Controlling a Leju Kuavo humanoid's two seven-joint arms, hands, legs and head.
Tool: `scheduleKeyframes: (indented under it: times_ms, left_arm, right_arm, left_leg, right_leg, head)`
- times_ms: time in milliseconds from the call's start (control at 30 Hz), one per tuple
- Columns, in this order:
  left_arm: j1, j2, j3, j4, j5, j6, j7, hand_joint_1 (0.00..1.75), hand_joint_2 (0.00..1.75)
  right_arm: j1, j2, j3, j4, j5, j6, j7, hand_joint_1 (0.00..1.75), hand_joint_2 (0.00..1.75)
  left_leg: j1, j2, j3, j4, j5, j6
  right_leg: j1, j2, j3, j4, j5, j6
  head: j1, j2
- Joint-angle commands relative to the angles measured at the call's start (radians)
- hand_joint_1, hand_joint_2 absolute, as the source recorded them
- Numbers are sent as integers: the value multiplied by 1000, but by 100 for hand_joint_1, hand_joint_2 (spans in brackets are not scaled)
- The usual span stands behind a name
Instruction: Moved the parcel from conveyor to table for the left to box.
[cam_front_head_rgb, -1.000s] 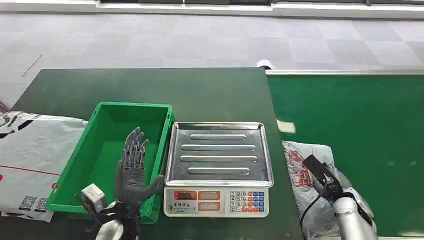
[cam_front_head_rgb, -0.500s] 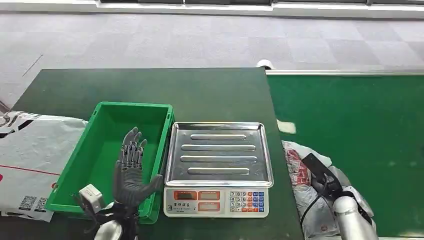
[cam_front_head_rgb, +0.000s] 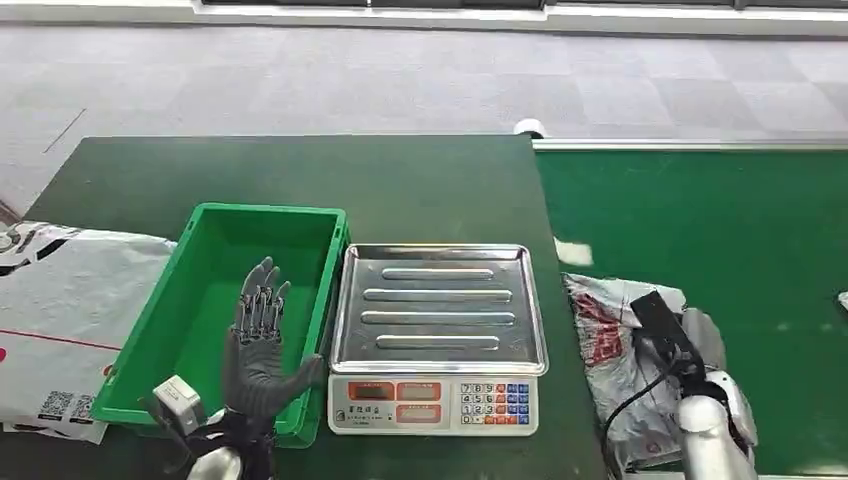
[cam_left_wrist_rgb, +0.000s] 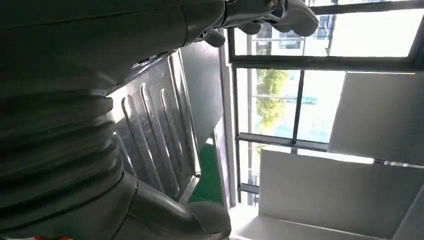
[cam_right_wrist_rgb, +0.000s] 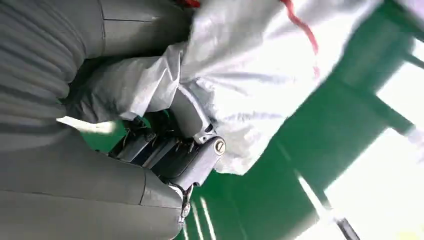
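The right hand (cam_front_head_rgb: 672, 335) is lifting the parcel (cam_front_head_rgb: 610, 340). In the right wrist view its fingers (cam_right_wrist_rgb: 192, 120) curl into the crinkly white bag, and the plastic bunches up around them, so this hand holds the parcel. The parcel is a soft white bag with red marks on it. It is coming up off the near left edge of the green conveyor (cam_front_head_rgb: 720, 240), right beside the dark green table (cam_front_head_rgb: 300, 175), and part of it hangs over the line where the two meet. The hand sits on the right side of the parcel, and most of the bag spreads out to the left of the hand and under it.

The left hand (cam_front_head_rgb: 258, 345) is up in the air over the near part of the green box (cam_front_head_rgb: 200, 300). Its fingers are straight and spread apart, the palm faces the camera, and it holds nothing. It is well apart from the parcel, with the scale between them.

The scale (cam_front_head_rgb: 437, 335) sits just to the right of the green box, touching or almost touching it. It has a shiny metal tray (cam_front_head_rgb: 437, 305) on top and a strip of buttons in front. The left wrist view shows the same ribbed tray close beside the hand.

Another big white bag (cam_front_head_rgb: 60, 320) with black printing and a red line lies on the table left of the green box.
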Motion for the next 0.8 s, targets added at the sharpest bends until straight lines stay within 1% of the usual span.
scheduleKeyframes:
  times_ms: [33, 167, 233, 333, 400, 433, 467, 533, 567, 600, 633, 667, 700, 733, 800]
  left_arm:
    - [-37, 22, -26, 74, 8, -4, -26, 0, 175]
    - [-49, 30, -50, 104, 19, -2, -39, 0, 175]
    - [-48, 36, -62, 112, 28, 5, -44, 0, 175]
    - [-47, 37, -64, 110, 29, 6, -44, 0, 175]
    - [-50, 45, -71, 104, 33, 6, -44, 0, 175]
    - [-54, 49, -73, 101, 35, 5, -44, 0, 175]
    - [-56, 53, -75, 96, 34, 5, -44, 0, 175]
    - [-72, 55, -78, 101, 34, -5, -44, 0, 175]
    - [-90, 55, -83, 111, 37, -12, -44, 0, 175]
    - [-112, 56, -90, 131, 46, -25, -44, 0, 175]
    - [-137, 55, -96, 153, 47, -23, -44, 0, 175]
    - [-162, 58, -105, 174, 52, -28, -44, 0, 175]
    - [-180, 58, -110, 191, 56, -29, -44, 0, 175]
    - [-207, 59, -118, 211, 58, -27, -44, 0, 175]
    - [-233, 55, -117, 230, 65, -28, -44, 0, 175]
  right_arm:
    - [72, 95, -139, -348, -181, -150, -167, 175, 175]
    - [98, 102, -153, -473, -312, -225, -254, 175, 175]
    - [113, 104, -147, -516, -352, -258, -280, 175, 175]
    - [115, 105, -141, -521, -352, -259, -280, 175, 175]
    - [94, 85, -104, -503, -370, -214, -276, 175, 175]
    - [57, 75, -78, -474, -359, -197, -269, 175, 175]
    - [11, 54, -39, -431, -328, -146, -224, 175, 175]
    - [-117, 36, 32, -334, -310, -86, -201, 175, 175]
    - [-225, 27, 84, -250, -294, -36, -162, 175, 175]
    - [-316, 26, 117, -179, -281, -18, -141, 175, 175]
    - [-433, 29, 160, -82, -287, 39, -103, 175, 175]
    - [-524, 37, 189, 1, -293, 70, -88, 175, 175]
    - [-600, 45, 222, 74, -276, 79, -60, 175, 175]
    - [-700, 69, 250, 173, -288, 122, -52, 175, 0]
    - [-797, 114, 288, 282, -289, 156, -41, 175, 0]
  left_leg:
    - [0, 0, -2, -1, 2, 0]
    - [-1, -1, -3, -1, 2, 0]
    - [-1, 0, -3, -1, 2, 0]
    - [-1, 0, -2, -1, 2, 0]
    - [0, 1, -2, -1, 1, 0]
    - [0, 3, -2, -1, 1, 0]
    - [-1, 4, -3, -1, 2, 0]
    - [0, 8, -3, -1, 2, 0]
    - [-1, 11, -3, 0, 1, 0]
    - [-1, 14, -4, 0, 1, 0]
    - [-2, 17, -11, 1, 1, 0]
    - [-2, 19, -13, 1, 1, 0]
    - [-1, 19, -14, 1, 2, 0]
    - [-2, 27, -17, 2, 4, 0]
    - [-2, 27, -20, 2, 10, 1]
  right_leg:
    - [0, 0, -3, 0, 1, -1]
    - [0, -1, -4, 0, 1, -1]
    - [-1, -1, -4, 0, 1, -1]
    - [-1, 0, -3, 0, 1, -1]
    - [0, 1, -3, -1, 2, -1]
    - [0, 2, -3, 0, 1, -1]
    - [0, 4, -5, 0, 3, -1]
    - [0, 8, -7, 0, 4, -1]
    - [-1, 11, -7, 2, 4, -1]
    - [-1, 14, -8, 2, 5, -1]
    - [-2, 16, -9, 4, 5, -1]
    - [-2, 18, -10, 5, 6, -1]
    - [-1, 18, -6, 5, 7, 0]
    - [-2, 26, -13, 7, 12, -1]
    - [-2, 25, -18, 7, 17, 0]
  head:
    - [0, 0]
    - [0, 0]
    - [0, 0]
    - [0, 0]
    - [0, 0]
    - [0, 0]
    - [0, 0]
    - [0, 0]
    - [0, 0]
    - [0, 0]
    - [0, 0]
    - [0, 0]
    - [0, 0]
    - [0, 0]
    - [0, 0]
